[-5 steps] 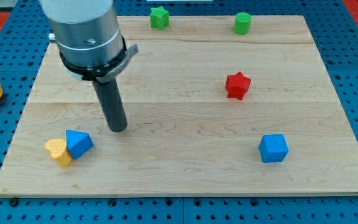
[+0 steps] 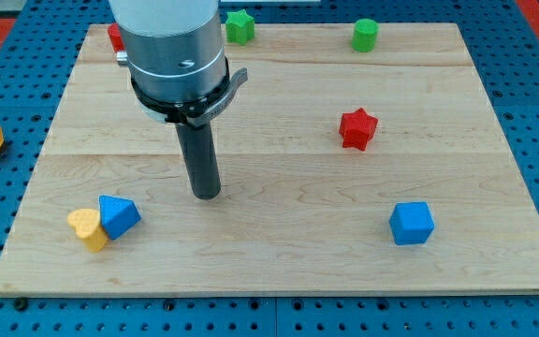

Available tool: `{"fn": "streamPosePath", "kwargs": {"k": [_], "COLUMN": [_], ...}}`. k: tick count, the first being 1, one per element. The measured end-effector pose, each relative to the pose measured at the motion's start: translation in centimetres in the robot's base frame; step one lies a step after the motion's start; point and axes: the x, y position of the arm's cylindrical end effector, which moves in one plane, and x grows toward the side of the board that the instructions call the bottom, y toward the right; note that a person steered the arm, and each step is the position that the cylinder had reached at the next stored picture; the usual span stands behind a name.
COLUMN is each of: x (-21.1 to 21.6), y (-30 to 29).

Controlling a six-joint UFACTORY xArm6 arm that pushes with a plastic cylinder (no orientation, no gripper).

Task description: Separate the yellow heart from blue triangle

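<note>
Camera view: your tip (image 2: 207, 195), a bare rod holding nothing, stands at two o'clock from the touching yellow heart (image 2: 86, 228) and blue triangle (image 2: 118, 215) on wood.

Tip (image 2: 208, 195) on bare board, up-right of blue triangle (image 2: 118, 214), open wood between them. Triangle touches yellow heart (image 2: 86, 228) on its left; no gap there. Red star (image 2: 357, 128) and blue cube (image 2: 411, 223) well apart at right.
</note>
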Motion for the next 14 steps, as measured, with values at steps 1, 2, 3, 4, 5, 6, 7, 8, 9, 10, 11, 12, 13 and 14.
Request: {"fn": "streamPosePath", "kwargs": {"k": [1, 2, 3, 4, 5, 6, 7, 8, 9, 10, 11, 12, 13, 14], "x": [0.0, 0.0, 0.0, 1.4, 5.8, 7.2, 8.4, 10.5, 10.7, 7.1, 4.3, 5.1, 5.9, 8.3], "y": [0.1, 0.3, 0.4, 0.4, -0.2, -2.0, -3.4, -5.6, -16.5, -17.9, -10.6, -3.4, 1.3, -2.0]}}
